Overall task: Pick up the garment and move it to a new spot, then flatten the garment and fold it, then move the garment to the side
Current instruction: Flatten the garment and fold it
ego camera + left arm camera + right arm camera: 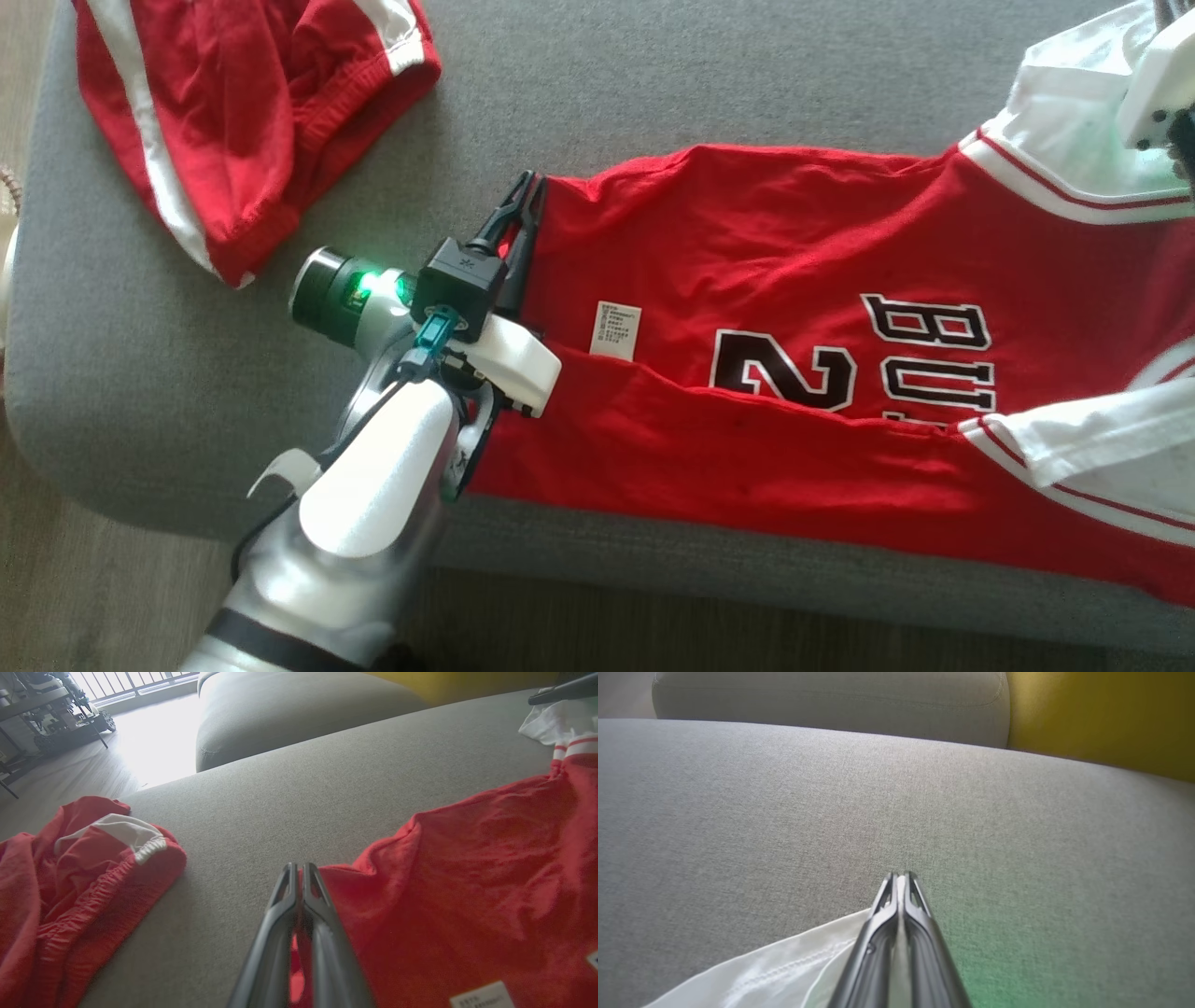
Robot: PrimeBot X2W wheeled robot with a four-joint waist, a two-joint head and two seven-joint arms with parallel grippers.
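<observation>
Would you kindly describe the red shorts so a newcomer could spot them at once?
Start at the grey sofa, then look to its left corner, away from the spread-out jersey. The shorts lie crumpled there, red with white side stripes and no lettering.

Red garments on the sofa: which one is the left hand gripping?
The lettered jersey, clamped at its hem by the left hand; the white-striped shorts lie apart, untouched.

The red jersey (794, 308) carries a black, white-edged numeral "2" (782, 371) on its middle, lying sideways. Just beside it stand the letters "BU" (934, 359), partly covered by folded cloth. A white label (616, 329) near the jersey's hem bears print too small to read.
</observation>
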